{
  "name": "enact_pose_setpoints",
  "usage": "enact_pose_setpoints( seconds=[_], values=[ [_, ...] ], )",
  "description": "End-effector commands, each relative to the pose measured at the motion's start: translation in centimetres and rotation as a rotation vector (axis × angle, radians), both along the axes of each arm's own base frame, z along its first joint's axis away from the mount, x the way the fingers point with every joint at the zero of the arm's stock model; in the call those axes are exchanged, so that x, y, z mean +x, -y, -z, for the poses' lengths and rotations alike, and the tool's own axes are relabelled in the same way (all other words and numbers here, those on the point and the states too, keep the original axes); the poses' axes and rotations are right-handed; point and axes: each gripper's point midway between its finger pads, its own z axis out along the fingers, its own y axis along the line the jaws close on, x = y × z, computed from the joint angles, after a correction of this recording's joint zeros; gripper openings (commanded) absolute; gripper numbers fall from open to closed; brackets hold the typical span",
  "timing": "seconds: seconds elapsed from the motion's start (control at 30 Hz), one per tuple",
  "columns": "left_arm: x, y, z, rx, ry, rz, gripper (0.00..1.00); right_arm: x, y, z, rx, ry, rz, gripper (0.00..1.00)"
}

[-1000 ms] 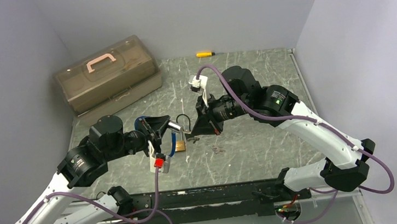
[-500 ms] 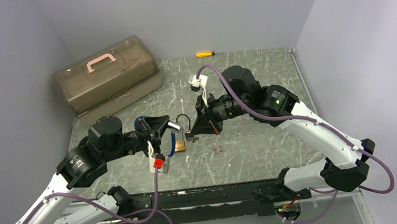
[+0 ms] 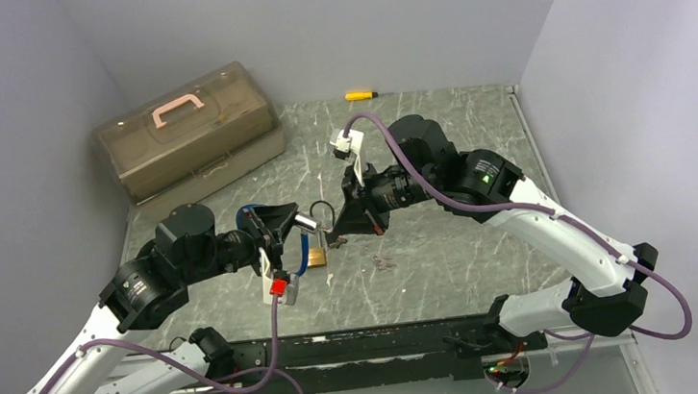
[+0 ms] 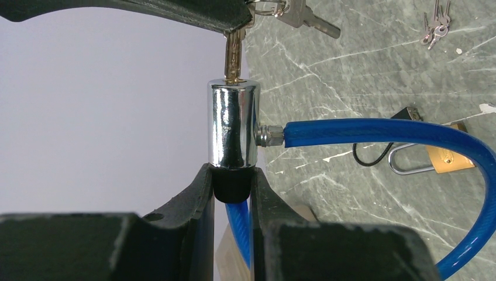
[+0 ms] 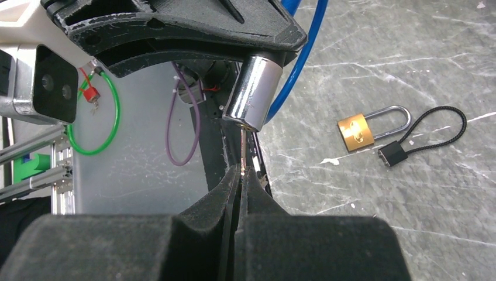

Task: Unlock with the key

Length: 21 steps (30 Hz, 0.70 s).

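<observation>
Contact between key and lock is seen above the middle of the grey marbled table (image 3: 466,253), clear of its surface. The chrome lock cylinder (image 4: 234,123) of a cable lock is gripped at its dark lower end by the left gripper (image 4: 231,182), whose fingers are closed against both sides of it. From the side of the cylinder the blue cable (image 4: 380,132) is led out and curved back down beneath the gripper. The key (image 4: 234,55) is pinched flat between the pressed-together fingers of the right gripper (image 5: 241,175). Its blade is entered in the keyhole at the free end of the cylinder, and a short part of the blade is exposed between fingertips and chrome. A spare key (image 4: 304,14) on a ring is seen beside those fingers.

On the table below the grippers a brass padlock (image 5: 357,132) is laid flat with its shackle closed. A black cable loop (image 5: 436,126) is placed just beside the shackle. A small bunch of keys (image 3: 383,263) is found to the near right of the padlock, apart from it. A translucent brown toolbox (image 3: 189,130) with a pink handle is set at the far left. A small yellow tool (image 3: 360,94), of a kind that cannot be told, lies at the far edge.
</observation>
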Motion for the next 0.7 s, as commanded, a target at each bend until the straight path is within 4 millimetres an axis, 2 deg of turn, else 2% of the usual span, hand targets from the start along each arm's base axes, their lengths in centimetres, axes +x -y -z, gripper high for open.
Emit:
enact_pose_setpoints(
  seconds=[0.0, 0.67],
  values=[
    [-0.2, 0.1, -2.1, -0.046, 0.075, 0.017, 0.00, 0.8, -0.5, -0.6, 0.026, 0.040, 0.018, 0.00],
    [-0.3, 0.0, -2.3, -0.054, 0.077, 0.018, 0.00, 2.6, -1.0, 0.5, 0.000, 0.021, 0.099, 0.00]
  ],
)
